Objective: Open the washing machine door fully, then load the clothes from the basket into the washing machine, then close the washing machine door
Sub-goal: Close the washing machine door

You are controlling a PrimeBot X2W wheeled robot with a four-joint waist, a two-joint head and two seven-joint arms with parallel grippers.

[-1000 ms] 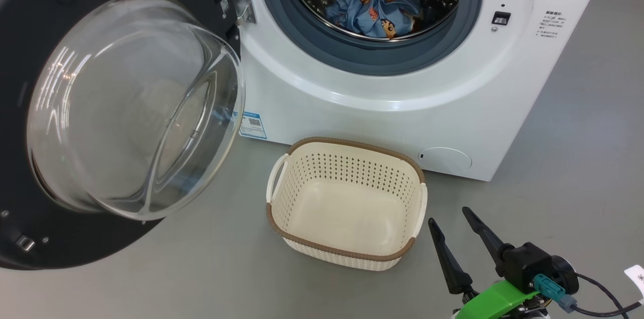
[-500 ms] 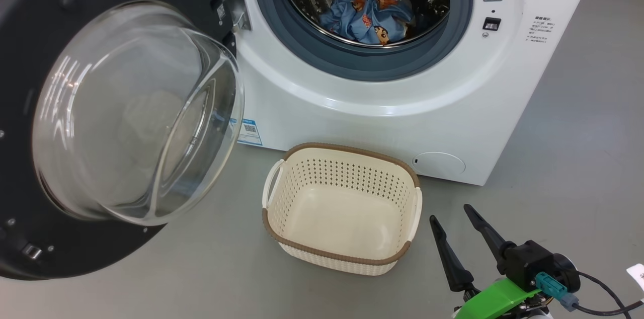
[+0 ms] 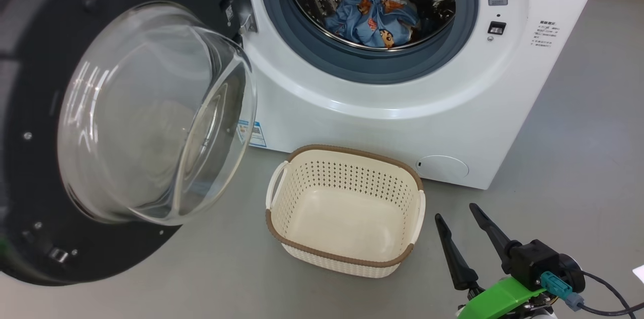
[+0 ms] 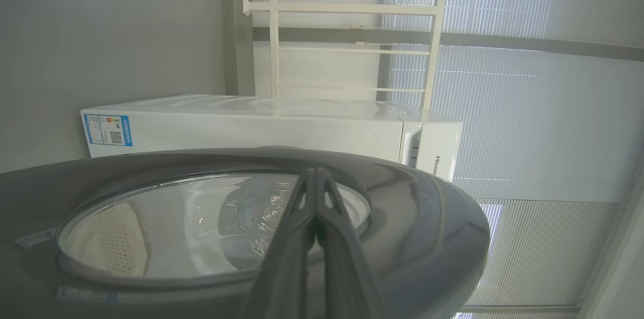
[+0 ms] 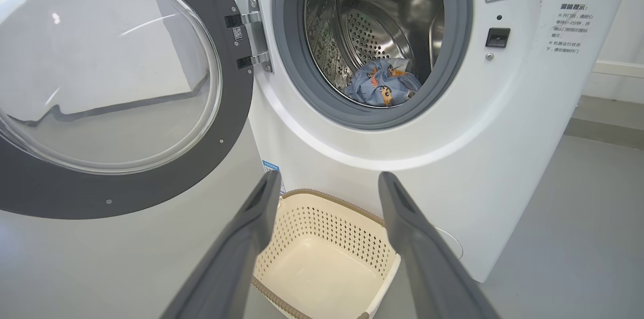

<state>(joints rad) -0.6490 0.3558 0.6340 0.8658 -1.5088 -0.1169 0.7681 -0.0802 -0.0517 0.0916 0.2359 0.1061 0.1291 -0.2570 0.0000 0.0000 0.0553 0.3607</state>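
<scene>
The washing machine [image 3: 382, 123] stands with its round black-rimmed door [image 3: 151, 117] swung open to the left. The clothes [image 3: 375, 19], blue printed fabric with some white, lie inside the steel drum. On the floor in front sits the cream basket [image 3: 352, 178] with nothing in it. My right gripper [image 3: 456, 213] is open, low and to the right of the basket, holding nothing. In the right wrist view its fingers [image 5: 264, 193] frame the basket [image 5: 327, 223] below the clothes [image 5: 382, 87]. My left gripper [image 4: 315, 172] is shut and lies over the outer face of the door [image 4: 427, 218].
Grey floor spreads around the machine, with open room to the right of it. A round flap [image 3: 443, 167] sits low on the front. In the left wrist view a white rack [image 4: 352, 7] and window blinds [image 4: 528, 123] stand beyond the machine [image 4: 251, 130].
The head view has shifted slightly. The door has swung a little toward the machine. The right gripper stays open in the same spot.
</scene>
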